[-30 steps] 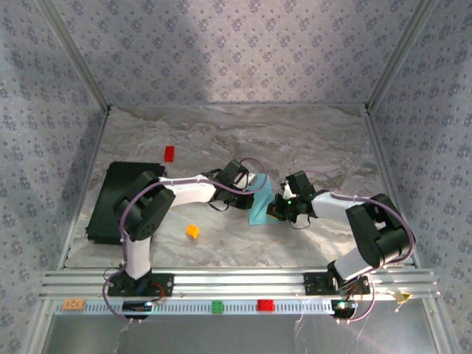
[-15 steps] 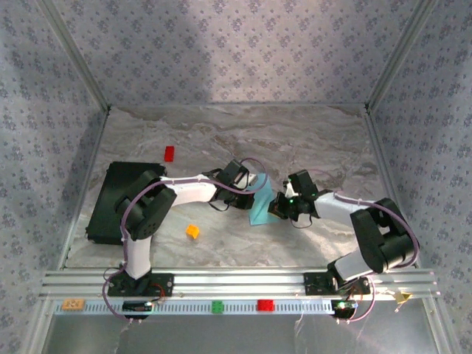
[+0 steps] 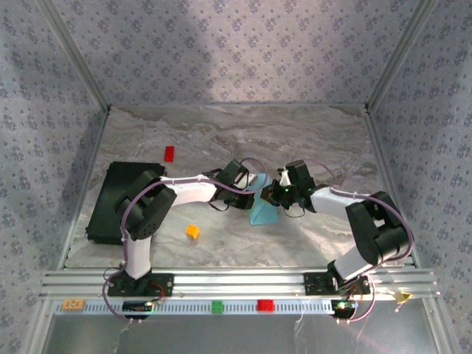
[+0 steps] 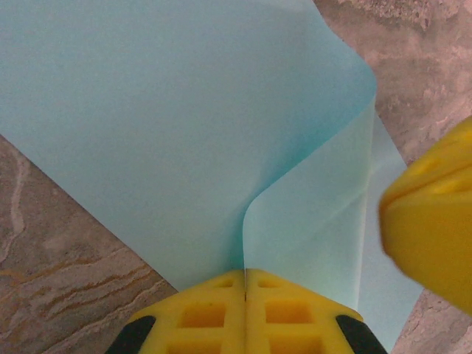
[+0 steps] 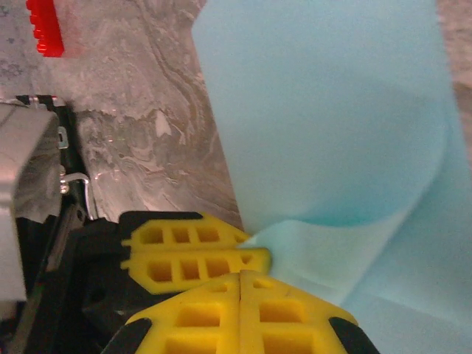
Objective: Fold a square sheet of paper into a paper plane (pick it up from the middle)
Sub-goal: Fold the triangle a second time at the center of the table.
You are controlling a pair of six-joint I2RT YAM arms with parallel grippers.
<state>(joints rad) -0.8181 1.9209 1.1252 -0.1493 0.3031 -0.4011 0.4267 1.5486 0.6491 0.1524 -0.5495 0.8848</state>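
Two grippers now meet at the middle of the table (image 3: 221,140): since a second ago the right gripper (image 5: 241,276) has swung left and upward to the left gripper (image 4: 245,274), the left one clamped tight on the square sheet of paper (image 3: 263,214), which curls out ahead of their fingertips, toward the near edge.

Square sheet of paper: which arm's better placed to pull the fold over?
Right, likely. Right gripper is shut on nothing, above the square sheet of paper; the left gripper pinches it at the bend, suited to anchoring.
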